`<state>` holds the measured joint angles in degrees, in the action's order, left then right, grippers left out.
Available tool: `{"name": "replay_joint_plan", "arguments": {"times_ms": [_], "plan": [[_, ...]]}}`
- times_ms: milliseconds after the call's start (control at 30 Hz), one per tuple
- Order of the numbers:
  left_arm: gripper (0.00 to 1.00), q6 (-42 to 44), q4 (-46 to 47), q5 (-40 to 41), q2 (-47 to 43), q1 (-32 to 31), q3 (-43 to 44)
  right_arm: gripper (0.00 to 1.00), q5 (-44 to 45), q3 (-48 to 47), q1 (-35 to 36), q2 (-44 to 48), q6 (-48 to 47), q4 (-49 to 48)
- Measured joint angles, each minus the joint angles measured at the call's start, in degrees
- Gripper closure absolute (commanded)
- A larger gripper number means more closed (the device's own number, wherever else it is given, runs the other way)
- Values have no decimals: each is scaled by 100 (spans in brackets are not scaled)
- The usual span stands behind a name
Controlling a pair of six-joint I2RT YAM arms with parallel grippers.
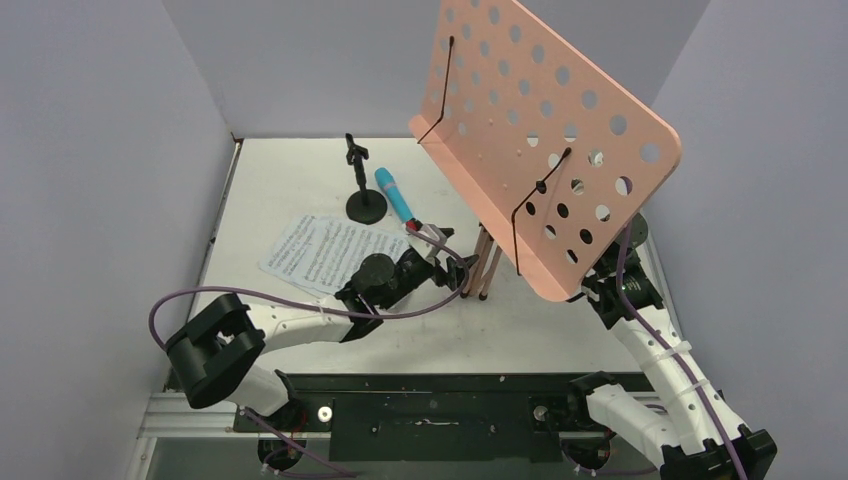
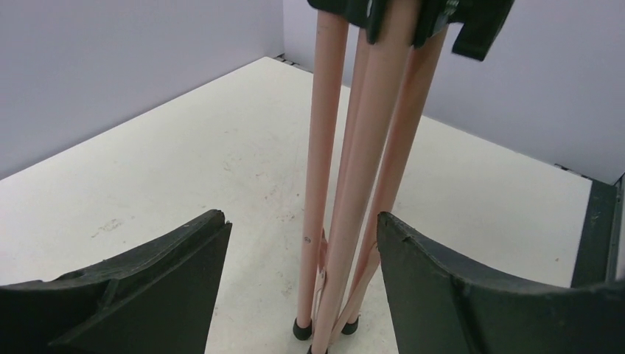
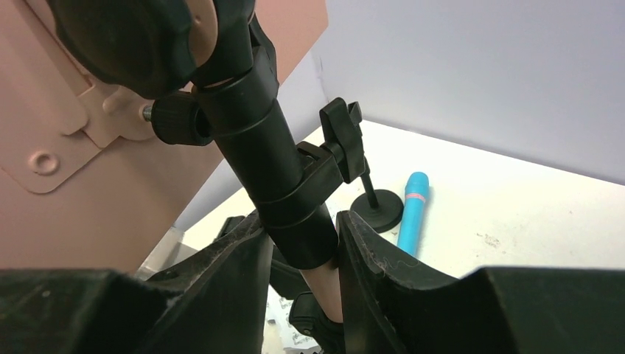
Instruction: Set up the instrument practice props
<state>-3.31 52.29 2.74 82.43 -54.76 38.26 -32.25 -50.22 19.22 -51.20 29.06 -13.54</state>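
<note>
Pale walls [image 1: 100, 150] stand around a white counter [image 1: 300, 170]. A pink stand [image 1: 560, 130] is on the counter, a bit to the right of the middle. Its big flat top has lots of round holes. Its three thin legs [image 2: 368, 184] are folded close together, with their black feet down on the counter.

The left tool [image 2: 301, 221] is low down by the legs. Its two fingers [image 2: 169, 273] are wide apart, one on each side of the legs. They do not touch the legs, and it holds nothing.

The right tool [image 3: 302, 221] is higher up, under the pink top. It is squeezing the black pole [image 3: 273, 162] of the pink stand, with one finger pressed on each side.

White pages [image 1: 320, 255] lie flat on the left side of the counter, just beside the left arm. A small black mic stand [image 1: 364, 205] is upright, farther back than the pages. A blue mic [image 1: 394, 195] lies on the counter just to the right of the mic stand. Its near end is close to the left tool.
</note>
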Motion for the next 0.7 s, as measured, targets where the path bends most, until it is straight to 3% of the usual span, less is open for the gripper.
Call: {"name": "replay_joint_plan", "arguments": {"times_ms": [267, 700], "plan": [[32, 125, 151, 11, 393, 0, 203, 95, 9, 0, 0, 20, -11, 37], [67, 116, 387, -199, 638, -50, 455, 95, 22, -2, 0, 26, -35, 55]]}}
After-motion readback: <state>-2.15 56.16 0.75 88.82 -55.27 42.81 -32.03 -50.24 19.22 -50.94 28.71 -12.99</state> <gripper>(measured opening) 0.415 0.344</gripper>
